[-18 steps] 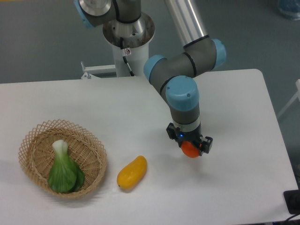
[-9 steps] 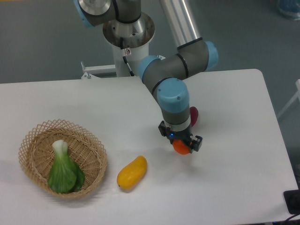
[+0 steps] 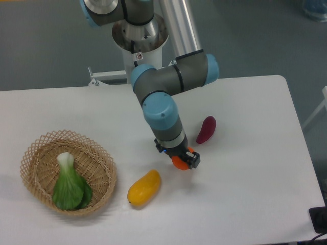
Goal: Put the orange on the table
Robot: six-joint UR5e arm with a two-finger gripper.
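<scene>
My gripper (image 3: pixel 179 159) is shut on the orange (image 3: pixel 179 163), a small round orange-red fruit, and holds it low over the white table (image 3: pixel 245 204), near the middle. Only the lower part of the orange shows between the black fingers. The orange is clear of the tabletop. The arm reaches down from the back over the table's centre.
A yellow mango-like fruit (image 3: pixel 143 188) lies just left and in front of the gripper. A dark red-purple oblong fruit (image 3: pixel 206 129) lies to its right rear. A woven wicker basket (image 3: pixel 38 153) holding a green bok choy (image 3: pixel 69 185) stands at the left.
The gripper has carried the orange to the left and slightly back, toward the table's middle. The dark red-purple fruit, hidden behind the arm a second ago, is now in full view.
</scene>
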